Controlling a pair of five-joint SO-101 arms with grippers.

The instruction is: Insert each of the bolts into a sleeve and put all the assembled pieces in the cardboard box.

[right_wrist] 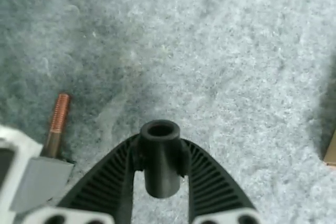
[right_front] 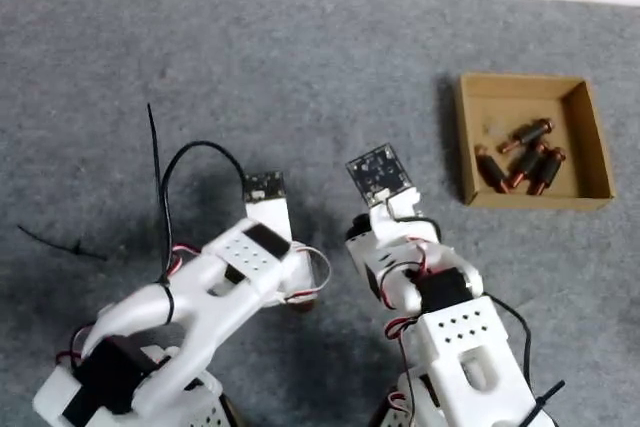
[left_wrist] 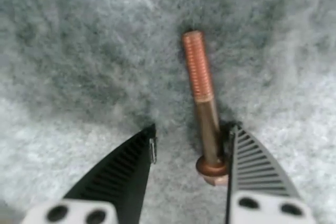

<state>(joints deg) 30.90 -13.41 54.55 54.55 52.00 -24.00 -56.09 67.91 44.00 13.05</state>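
Currently, the left tool (left_wrist: 192, 129) is spread low over the grey surface (left_wrist: 79, 51). A copper bolt (left_wrist: 202, 103) lies flat between its fingers, the head touching one finger (left_wrist: 252, 166) and clear of the other. The right tool (right_wrist: 160, 148), near the left one, pinches a black sleeve (right_wrist: 160, 156) whose open bore faces its wrist camera. Off to the right arm's side, the box (right_front: 465, 147) rests on the surface with four assembled pieces (right_front: 520, 159) inside.
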